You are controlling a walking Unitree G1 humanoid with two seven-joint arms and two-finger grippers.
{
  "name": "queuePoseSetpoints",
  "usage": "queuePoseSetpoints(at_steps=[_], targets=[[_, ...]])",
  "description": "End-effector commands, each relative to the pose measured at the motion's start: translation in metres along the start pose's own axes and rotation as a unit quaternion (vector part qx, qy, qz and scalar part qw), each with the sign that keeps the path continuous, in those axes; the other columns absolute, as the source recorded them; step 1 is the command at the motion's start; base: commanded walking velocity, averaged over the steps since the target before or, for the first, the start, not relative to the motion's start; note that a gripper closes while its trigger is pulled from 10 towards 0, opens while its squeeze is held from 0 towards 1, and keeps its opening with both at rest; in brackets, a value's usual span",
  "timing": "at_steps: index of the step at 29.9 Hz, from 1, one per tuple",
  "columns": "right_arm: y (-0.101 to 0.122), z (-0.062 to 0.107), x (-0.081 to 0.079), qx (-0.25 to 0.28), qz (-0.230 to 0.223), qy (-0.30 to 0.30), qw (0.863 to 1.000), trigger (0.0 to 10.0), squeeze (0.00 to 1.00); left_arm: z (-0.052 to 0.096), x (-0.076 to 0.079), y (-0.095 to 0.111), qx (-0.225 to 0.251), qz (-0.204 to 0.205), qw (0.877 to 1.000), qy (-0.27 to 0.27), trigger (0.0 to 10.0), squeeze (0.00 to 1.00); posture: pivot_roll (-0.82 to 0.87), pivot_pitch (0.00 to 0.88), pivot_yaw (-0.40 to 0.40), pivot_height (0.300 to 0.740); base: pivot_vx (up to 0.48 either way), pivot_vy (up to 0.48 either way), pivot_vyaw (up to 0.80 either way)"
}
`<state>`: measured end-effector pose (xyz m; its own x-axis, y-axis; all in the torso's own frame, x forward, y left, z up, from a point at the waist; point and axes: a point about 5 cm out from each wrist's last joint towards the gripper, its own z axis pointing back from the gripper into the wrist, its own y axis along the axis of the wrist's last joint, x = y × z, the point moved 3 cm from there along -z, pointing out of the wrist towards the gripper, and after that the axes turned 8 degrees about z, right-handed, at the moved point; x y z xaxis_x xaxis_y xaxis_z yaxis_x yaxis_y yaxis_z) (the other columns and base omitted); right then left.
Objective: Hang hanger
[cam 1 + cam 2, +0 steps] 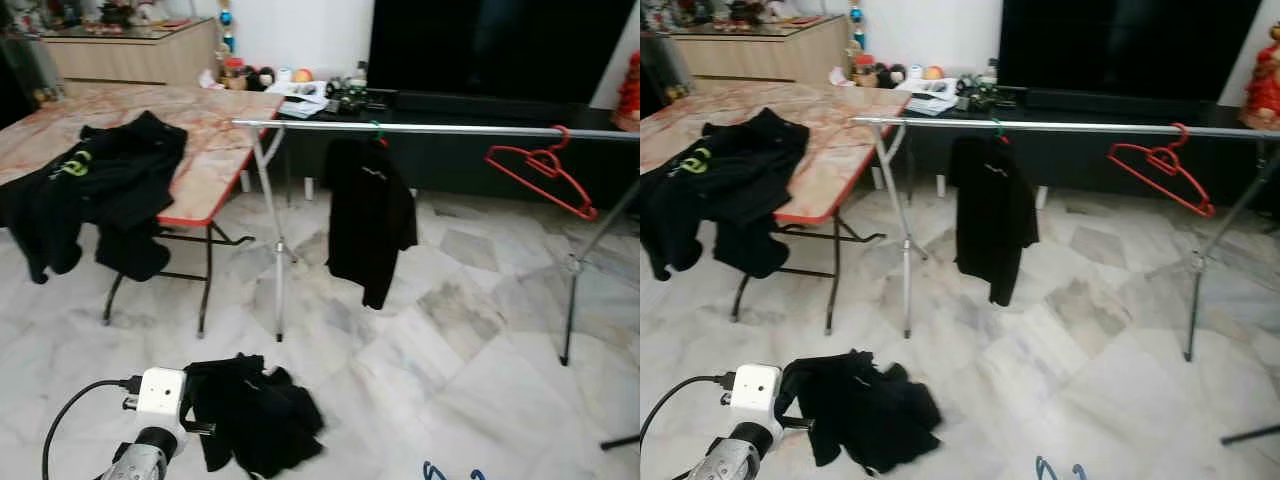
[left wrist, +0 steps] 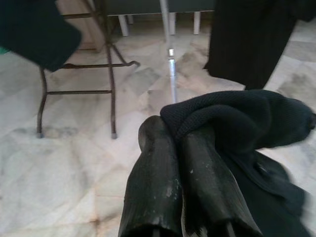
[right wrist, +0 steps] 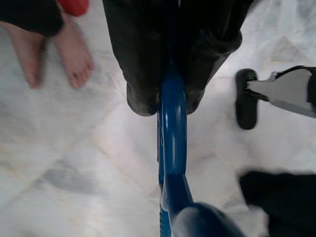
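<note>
Your right gripper (image 3: 165,106) has its fingers closed on a blue hanger (image 3: 170,163); it hangs low over the marble floor (image 1: 450,330), its tip just peeking into the head view's bottom edge. Your left gripper (image 2: 190,148) is pinched shut on a black garment (image 1: 250,415), which droops to the floor.

Hanger reads as light, stiff, smooth plastic: likely to twist in the pads, so keep the hold tight near the hook.

Rail (image 1: 440,128) runs ahead, from the table (image 1: 215,150) edge to the right. A black shirt (image 1: 370,215) hangs mid-rail, a red hanger (image 1: 545,170) near the right end; open rail lies between them.

A person's bare feet (image 3: 49,49) are near your right gripper. Mind the rack legs (image 1: 275,250).
</note>
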<state>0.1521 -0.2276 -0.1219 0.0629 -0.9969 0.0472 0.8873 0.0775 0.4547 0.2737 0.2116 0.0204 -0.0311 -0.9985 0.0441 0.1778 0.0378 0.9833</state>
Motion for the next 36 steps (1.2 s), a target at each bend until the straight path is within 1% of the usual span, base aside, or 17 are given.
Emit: queuePoseSetpoints(at_steps=[1,7,19,28,31,36], targets=[[0.001,-0.001,-0.007,0.000,0.000,0.009,1.000,10.0,0.00,-0.001,-0.005,0.008,0.010,-0.011,1.000,0.006,10.0,0.00,0.19,0.000,0.019,0.740,0.000,0.480,0.00],[0.001,-0.002,-0.008,-0.002,0.007,0.011,1.000,10.0,0.00,0.000,-0.003,0.013,0.008,-0.016,1.000,0.005,10.0,0.00,0.21,0.000,0.021,0.740,0.000,0.480,0.00],[0.000,-0.001,-0.008,0.000,0.009,0.010,1.000,10.0,0.00,0.001,0.001,0.014,0.001,-0.021,1.000,-0.002,10.0,0.00,0.21,0.000,0.018,0.740,0.000,0.480,0.00],[0.000,-0.001,-0.005,-0.003,0.016,0.010,1.000,10.0,0.00,0.002,-0.004,0.015,0.002,-0.018,1.000,0.015,10.0,0.00,0.23,0.000,0.003,0.740,0.000,0.480,0.00],[0.001,-0.001,-0.004,-0.002,0.019,0.009,1.000,10.0,0.00,0.003,-0.011,0.017,0.003,-0.020,0.999,0.027,10.0,0.00,0.23,0.000,-0.002,0.740,0.000,0.480,0.00],[0.001,-0.001,-0.004,-0.002,0.023,0.010,1.000,10.0,0.00,0.004,-0.016,0.019,0.006,-0.019,0.999,0.035,10.0,0.00,0.23,0.000,-0.006,0.740,0.000,0.480,0.00]])
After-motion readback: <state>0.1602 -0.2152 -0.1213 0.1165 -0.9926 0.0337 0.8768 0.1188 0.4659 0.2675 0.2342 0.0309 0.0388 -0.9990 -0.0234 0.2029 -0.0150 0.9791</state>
